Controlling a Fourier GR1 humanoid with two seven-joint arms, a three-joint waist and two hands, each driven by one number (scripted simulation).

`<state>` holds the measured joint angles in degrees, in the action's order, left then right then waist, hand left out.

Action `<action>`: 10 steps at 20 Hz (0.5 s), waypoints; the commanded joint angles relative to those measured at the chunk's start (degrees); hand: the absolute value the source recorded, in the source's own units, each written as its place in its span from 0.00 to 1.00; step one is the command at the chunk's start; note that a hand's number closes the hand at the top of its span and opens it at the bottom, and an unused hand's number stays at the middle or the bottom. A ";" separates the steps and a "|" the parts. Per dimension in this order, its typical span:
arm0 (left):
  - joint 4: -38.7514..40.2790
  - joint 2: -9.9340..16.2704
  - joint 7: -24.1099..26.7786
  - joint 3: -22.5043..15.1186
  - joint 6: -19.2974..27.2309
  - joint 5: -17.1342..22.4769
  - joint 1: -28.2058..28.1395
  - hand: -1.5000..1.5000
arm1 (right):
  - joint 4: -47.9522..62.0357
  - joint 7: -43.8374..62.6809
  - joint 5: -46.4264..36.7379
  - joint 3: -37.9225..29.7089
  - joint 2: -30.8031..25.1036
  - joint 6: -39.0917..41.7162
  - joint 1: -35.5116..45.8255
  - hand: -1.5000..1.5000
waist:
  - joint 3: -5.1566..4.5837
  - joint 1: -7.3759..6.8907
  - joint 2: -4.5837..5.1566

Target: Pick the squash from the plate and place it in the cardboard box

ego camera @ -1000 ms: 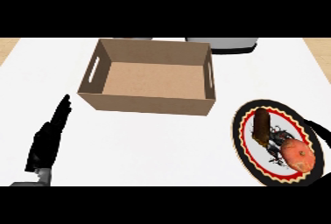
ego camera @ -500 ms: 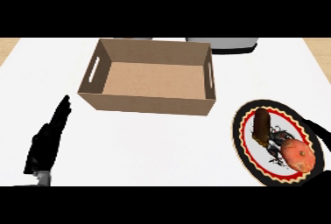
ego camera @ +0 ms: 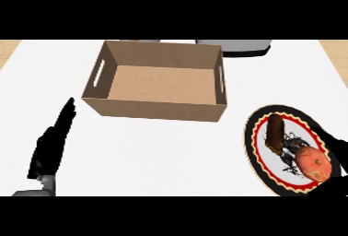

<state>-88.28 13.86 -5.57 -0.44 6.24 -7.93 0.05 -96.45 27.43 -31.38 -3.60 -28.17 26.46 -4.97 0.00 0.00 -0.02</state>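
An orange round squash lies on the near right part of a patterned plate with a red and black rim, at the right of the counter. My right hand comes in at the right edge, mostly cut off. One straight dark finger runs along the plate's far right rim, and more of the hand shows just below the squash. The open cardboard box stands at the middle back with nothing inside. My left hand rests open at the lower left, fingers straight and pointing away.
A long brown vegetable lies on the plate to the left of the squash. A grey appliance stands behind the box's right corner. White counter stretches between the box and the plate.
The left hand is about where it was. The right hand has moved in closer to the squash; the squash and plate look the same.
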 commanded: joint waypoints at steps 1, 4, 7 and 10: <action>-1.63 0.12 -1.99 1.74 -1.62 0.27 0.44 0.50 | 4.82 -5.44 -3.12 -1.51 -0.70 0.37 -0.16 0.00 | 0.01 -0.01 0.00; 1.38 -0.32 1.69 2.98 -2.31 -0.50 0.38 0.50 | 3.32 -2.64 -4.86 0.09 3.65 0.45 -0.03 0.00 | 0.00 0.02 0.00; -1.26 -0.47 1.09 2.88 -3.03 -0.81 -1.84 0.50 | 2.42 -2.21 -4.30 0.19 5.84 0.99 -0.91 1.00 | 0.00 0.00 -0.02; -0.41 -3.58 1.46 -0.24 -0.06 -4.15 -2.05 0.50 | 7.53 -8.74 -10.26 0.22 2.80 -4.74 2.38 1.00 | 0.02 -0.20 0.03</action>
<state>-88.28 12.35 -4.86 1.22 4.68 -9.62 -0.56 -93.24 22.09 -37.05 -4.35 -25.35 25.55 -4.92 -0.26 -0.01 -0.17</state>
